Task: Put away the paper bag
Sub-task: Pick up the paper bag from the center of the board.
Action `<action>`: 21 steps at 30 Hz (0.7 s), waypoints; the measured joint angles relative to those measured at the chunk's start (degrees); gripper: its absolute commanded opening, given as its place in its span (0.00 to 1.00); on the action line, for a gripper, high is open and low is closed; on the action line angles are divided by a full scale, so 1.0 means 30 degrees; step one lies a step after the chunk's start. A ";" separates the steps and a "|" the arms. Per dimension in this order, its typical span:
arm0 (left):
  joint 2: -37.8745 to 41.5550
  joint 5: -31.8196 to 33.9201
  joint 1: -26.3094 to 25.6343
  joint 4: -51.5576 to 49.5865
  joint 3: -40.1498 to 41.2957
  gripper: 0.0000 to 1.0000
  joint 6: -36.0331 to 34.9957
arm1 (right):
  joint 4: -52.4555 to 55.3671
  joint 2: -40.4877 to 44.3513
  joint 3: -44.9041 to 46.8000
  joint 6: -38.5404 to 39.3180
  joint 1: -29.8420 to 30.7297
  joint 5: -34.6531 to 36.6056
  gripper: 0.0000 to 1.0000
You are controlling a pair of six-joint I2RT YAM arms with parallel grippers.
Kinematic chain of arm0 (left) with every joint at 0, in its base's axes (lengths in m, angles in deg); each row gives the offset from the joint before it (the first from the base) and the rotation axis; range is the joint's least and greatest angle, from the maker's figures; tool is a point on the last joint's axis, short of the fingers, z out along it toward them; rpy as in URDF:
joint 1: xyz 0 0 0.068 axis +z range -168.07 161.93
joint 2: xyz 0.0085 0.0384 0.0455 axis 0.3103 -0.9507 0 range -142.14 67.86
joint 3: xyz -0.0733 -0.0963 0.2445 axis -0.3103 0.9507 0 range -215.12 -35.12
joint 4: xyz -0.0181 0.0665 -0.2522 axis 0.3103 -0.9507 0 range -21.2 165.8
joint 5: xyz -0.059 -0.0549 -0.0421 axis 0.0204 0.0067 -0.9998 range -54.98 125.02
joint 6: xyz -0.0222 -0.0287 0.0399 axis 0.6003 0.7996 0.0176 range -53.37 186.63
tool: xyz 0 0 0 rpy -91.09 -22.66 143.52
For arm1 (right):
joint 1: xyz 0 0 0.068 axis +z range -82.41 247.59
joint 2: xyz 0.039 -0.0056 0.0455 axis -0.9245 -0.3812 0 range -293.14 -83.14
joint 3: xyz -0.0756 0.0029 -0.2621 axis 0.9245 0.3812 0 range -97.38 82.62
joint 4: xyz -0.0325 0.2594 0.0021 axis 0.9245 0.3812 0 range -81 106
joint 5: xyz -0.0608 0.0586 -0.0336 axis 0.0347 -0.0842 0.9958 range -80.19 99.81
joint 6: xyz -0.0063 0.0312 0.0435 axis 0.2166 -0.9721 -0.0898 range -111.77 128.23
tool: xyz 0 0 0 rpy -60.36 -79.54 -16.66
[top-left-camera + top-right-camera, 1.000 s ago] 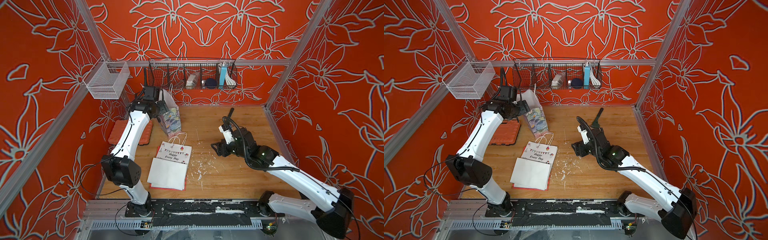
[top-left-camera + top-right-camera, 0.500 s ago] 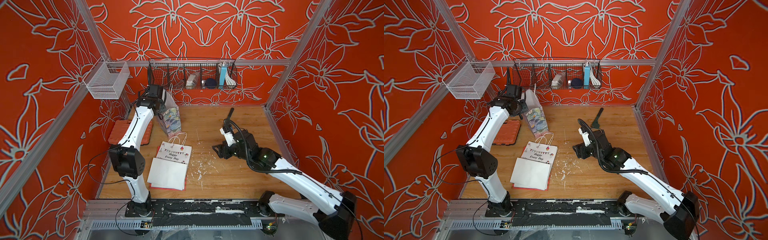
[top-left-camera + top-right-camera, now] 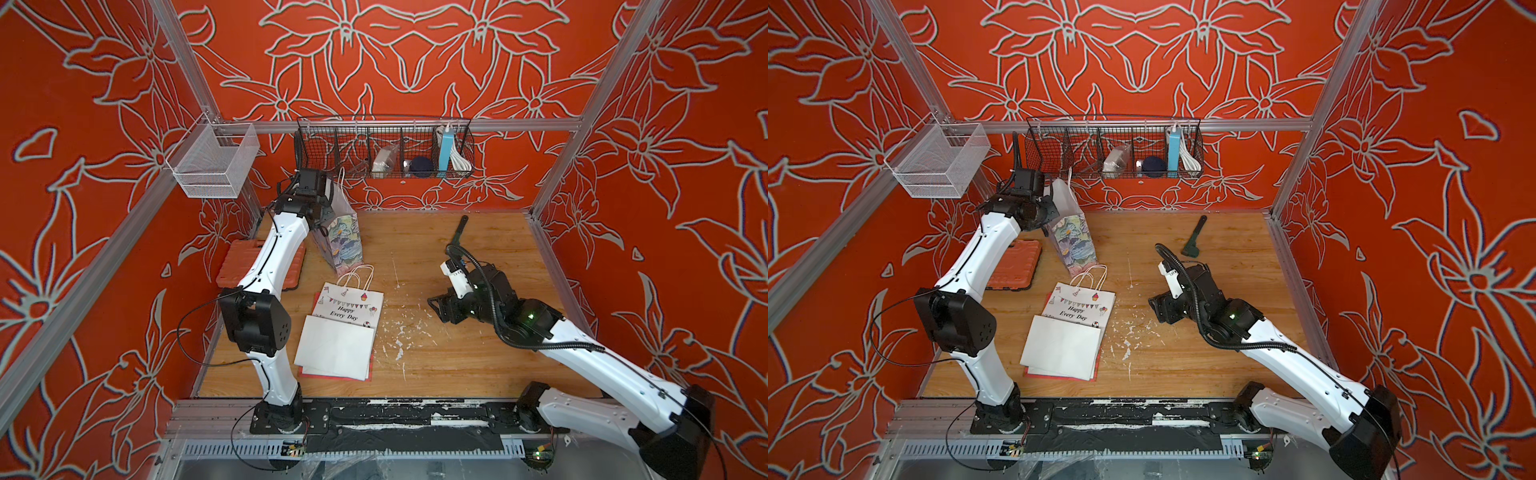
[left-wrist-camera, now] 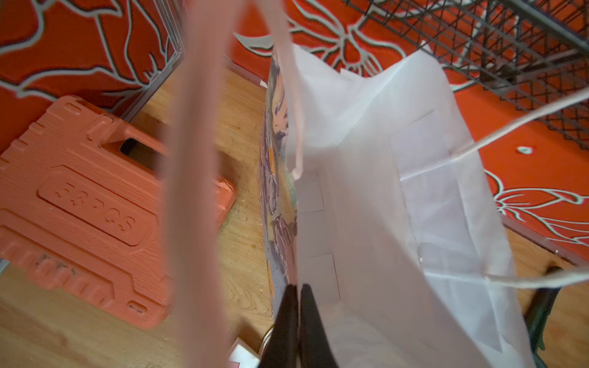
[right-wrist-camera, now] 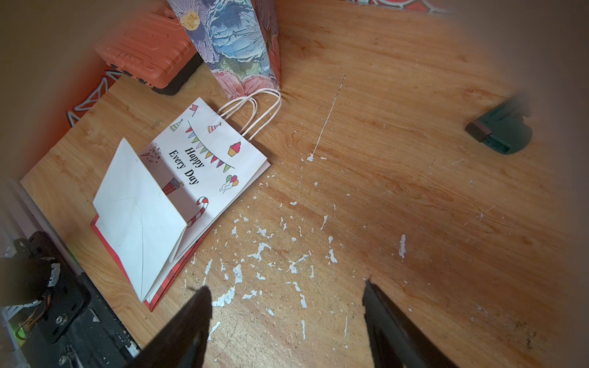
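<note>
Wooden tabletop [image 3: 436,257], "Happy Every Day" bag [image 3: 349,307], left gripper [image 4: 297,288] pinching floral bag [image 3: 343,245], right gripper [image 5: 286,285] spread, empty

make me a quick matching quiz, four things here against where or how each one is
1 floral bag
2 party bag
3 orange case
4 right gripper

a lying flat, string handles spread out
b open, holding nothing
c upright, rim pinched by the left gripper
d closed, at the table's left edge

Pairs: 1-c, 2-a, 3-d, 4-b
</note>
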 measured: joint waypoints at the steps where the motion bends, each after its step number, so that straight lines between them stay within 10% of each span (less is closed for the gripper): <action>1: 0.0000 -0.0080 -0.0007 0.0000 0.0000 0.00 0.0044 | 0.0066 0.0219 0.0000 0.0007 0.0000 0.0022 0.76; 21: 0.4393 -0.4983 -0.0073 0.3825 0.2980 0.00 0.1158 | 0.2820 0.4663 0.0000 0.0015 -0.0073 0.0291 0.76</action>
